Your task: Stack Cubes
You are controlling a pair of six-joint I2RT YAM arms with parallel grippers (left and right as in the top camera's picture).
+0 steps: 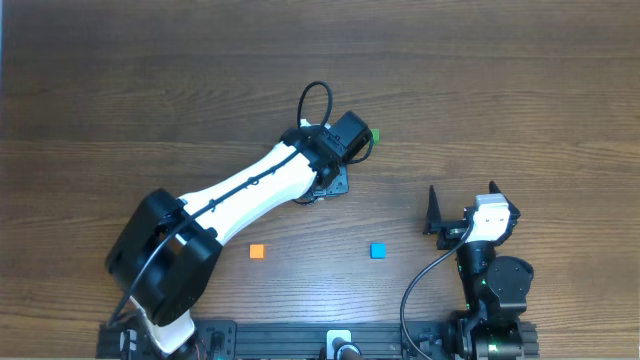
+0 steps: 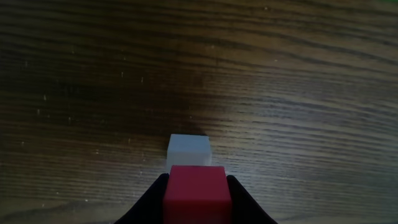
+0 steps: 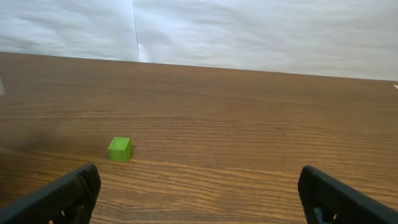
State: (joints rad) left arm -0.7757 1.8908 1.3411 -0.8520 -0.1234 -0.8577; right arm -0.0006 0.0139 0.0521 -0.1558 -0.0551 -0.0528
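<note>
My left gripper [image 2: 196, 198] is shut on a red cube [image 2: 196, 193], held between its dark fingers [image 2: 152, 202]. Just beyond the red cube a white cube [image 2: 189, 151] sits on the wood. In the top view the left arm's gripper [image 1: 335, 160] reaches toward the table's middle, with a green cube [image 1: 375, 136] poking out beside it. An orange cube [image 1: 257, 251] and a blue cube [image 1: 377, 250] lie near the front. My right gripper [image 3: 199, 196] stands open, fingers wide apart, near the right arm's base [image 1: 462, 213]; the green cube [image 3: 119, 149] lies far ahead of it.
The wooden table [image 1: 500, 90] stretches wide around the cubes. A white wall [image 3: 261, 34] rises behind the table's far edge in the right wrist view. A black cable [image 1: 316, 100] loops above the left wrist.
</note>
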